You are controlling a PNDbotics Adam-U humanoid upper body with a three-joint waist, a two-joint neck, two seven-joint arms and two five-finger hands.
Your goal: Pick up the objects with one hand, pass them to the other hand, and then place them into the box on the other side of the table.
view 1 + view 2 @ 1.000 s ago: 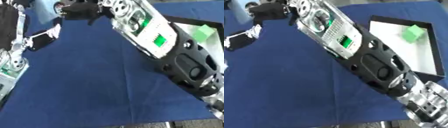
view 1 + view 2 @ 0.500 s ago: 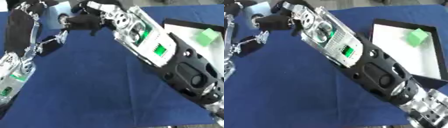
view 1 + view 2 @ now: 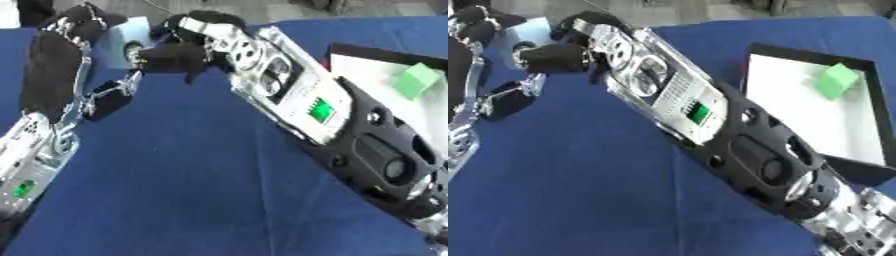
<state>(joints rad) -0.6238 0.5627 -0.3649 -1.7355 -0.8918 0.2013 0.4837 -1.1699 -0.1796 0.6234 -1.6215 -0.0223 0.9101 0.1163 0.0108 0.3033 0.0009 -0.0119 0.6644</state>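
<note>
A blue cloth (image 3: 201,190) covers the table; a black-rimmed white box (image 3: 811,117) at three o'clock holds a green block (image 3: 836,80). At eleven o'clock, right hand (image 3: 175,56) and left hand (image 3: 74,27) meet, fingers' state unclear.

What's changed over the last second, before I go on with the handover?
The left arm has come further into view and its hand now sits just left of the right hand at the far left of the table; whether anything passed between them cannot be seen. The view also shifted, so part of this is camera motion. The green block still lies in the box.
</note>
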